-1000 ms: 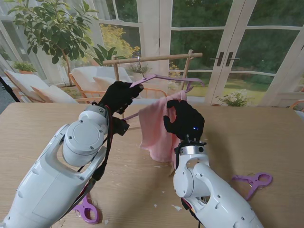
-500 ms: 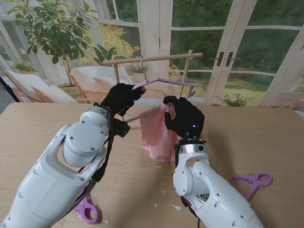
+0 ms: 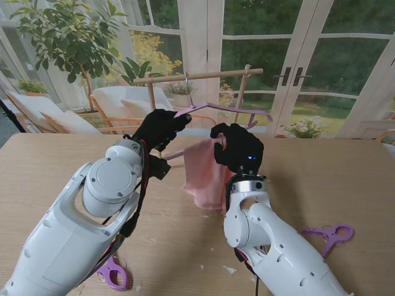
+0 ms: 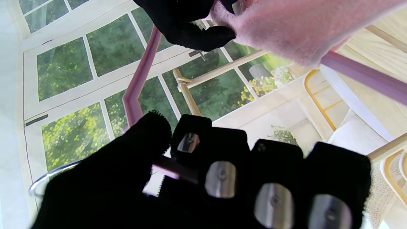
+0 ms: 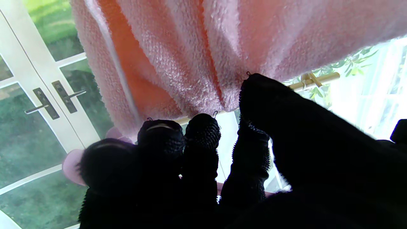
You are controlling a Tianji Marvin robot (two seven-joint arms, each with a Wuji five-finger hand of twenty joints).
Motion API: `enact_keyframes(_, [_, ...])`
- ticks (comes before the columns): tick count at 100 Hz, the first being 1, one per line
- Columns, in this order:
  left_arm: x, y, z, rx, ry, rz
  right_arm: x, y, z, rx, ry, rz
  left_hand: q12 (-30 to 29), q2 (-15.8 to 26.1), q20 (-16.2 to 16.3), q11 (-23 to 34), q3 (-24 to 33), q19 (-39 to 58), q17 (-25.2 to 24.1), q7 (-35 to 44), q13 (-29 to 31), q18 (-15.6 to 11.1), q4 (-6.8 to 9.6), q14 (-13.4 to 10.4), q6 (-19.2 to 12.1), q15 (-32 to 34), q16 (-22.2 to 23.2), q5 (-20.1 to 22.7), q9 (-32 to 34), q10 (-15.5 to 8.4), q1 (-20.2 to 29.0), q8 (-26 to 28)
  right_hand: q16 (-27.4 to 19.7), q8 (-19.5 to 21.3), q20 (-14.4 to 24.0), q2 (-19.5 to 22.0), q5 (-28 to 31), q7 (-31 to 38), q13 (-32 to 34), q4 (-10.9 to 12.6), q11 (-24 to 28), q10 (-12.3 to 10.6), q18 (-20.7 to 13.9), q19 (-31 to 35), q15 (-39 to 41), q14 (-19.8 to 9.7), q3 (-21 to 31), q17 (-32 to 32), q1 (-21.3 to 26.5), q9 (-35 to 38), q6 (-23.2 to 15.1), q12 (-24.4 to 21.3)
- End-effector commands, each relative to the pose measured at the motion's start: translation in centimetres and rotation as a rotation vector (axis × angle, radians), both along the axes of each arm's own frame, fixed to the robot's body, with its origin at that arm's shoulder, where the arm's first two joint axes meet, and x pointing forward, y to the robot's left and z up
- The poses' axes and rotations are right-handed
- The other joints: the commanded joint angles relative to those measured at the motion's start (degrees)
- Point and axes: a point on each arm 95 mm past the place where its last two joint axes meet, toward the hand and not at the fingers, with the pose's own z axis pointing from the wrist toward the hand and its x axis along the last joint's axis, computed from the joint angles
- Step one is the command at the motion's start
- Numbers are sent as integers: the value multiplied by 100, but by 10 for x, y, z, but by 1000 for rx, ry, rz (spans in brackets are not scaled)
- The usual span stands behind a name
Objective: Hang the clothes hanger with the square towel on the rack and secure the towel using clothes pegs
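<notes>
Rack (image 3: 197,76) ahead – table (image 3: 321,179) open.

A home sunroom — glazed French doors (image 3: 296,68), a leafy potted plant (image 3: 68,37), cushioned chairs (image 3: 117,102) beyond the wooden table (image 3: 345,179).

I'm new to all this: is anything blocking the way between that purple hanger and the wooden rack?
Nothing visible blocks it. The hanger, held by the left hand, has its metal hook right by the rack. Whether it has caught is unclear.
</notes>
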Motion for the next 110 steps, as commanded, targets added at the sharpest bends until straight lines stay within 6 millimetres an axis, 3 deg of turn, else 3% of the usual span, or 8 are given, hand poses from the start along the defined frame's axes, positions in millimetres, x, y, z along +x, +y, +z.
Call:
enact_keyframes(1, [-1,-3,2,-5,0,-20,0,3,-1,5,13,5,71,90,402,326,-169,1741,181,128,227,-169,47,-32,167,700,16,262,276,-241,-71,220,130,68,2783,-159,186,292,216,-250,193,-166,-487,612,350,57,38,47,186,80,-308,95])
enact_keyframes(23, [0,-4,0,0,1,-22,1,5,1,15,4,10,71,86,401,326,-162,1741,181,127,227,-170,49,-32,163,700,14,262,276,-241,-71,220,146,171,2752,75,680,690,300,-203,229,-125,-494,666,420,54,-45,123,181,156,-212,138])
enact_keyframes(50, [0,-5,-1,6,5,-24,-3,9,9,25,-7,35,70,84,400,326,-157,1741,181,128,227,-171,49,-37,169,701,13,264,276,-241,-73,220,211,911,2704,238,372,816,332,172,371,-269,-656,709,464,-109,391,184,151,62,388,406])
enact_keyframes(67, [1,-6,-1,9,4,-23,-5,13,13,28,-10,59,70,81,399,326,-157,1741,182,128,227,-174,49,-33,163,701,12,262,276,-241,-71,220,223,1145,2695,190,369,843,333,309,400,-218,-676,716,459,-109,633,186,118,34,583,454])
enact_keyframes(110, [0,-17,1,3,3,-50,-9,42,19,48,3,158,70,102,397,327,-171,1741,184,128,227,-181,46,-45,158,701,10,257,276,-241,-77,220,267,1289,2690,278,322,799,391,270,418,-68,-663,769,510,-106,615,296,80,53,966,399])
